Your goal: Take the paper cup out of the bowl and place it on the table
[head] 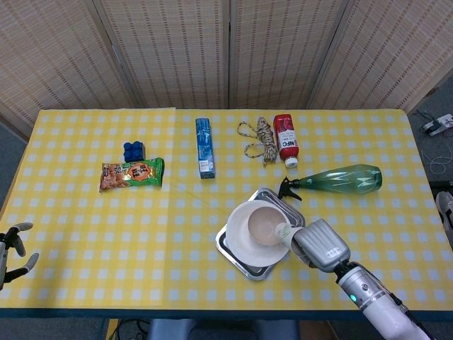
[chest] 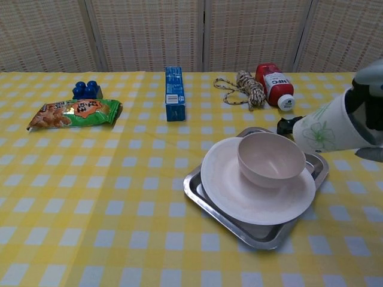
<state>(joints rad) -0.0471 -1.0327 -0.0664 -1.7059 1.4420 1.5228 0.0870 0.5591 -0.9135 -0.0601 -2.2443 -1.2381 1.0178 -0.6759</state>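
My right hand (head: 322, 244) (chest: 370, 113) grips the white paper cup (chest: 326, 128) (head: 287, 232), which has a green flower print. The cup is tilted on its side in the air, above the right rim of the metal tray (chest: 239, 230) (head: 226, 244). It is out of the pink bowl (chest: 270, 159) (head: 265, 223), which sits empty on a white plate (chest: 239, 191) inside the tray. In the chest view only part of the hand shows at the right edge. My left hand (head: 14, 251) hovers open at the table's near left corner, far from the bowl.
A green spray bottle (head: 340, 180) lies just behind the tray on the right. Further back are a red bottle (head: 285, 138), a coiled rope (head: 260, 138), a blue box (head: 204, 147), a snack bag (head: 132, 173) and a blue block (head: 133, 149).
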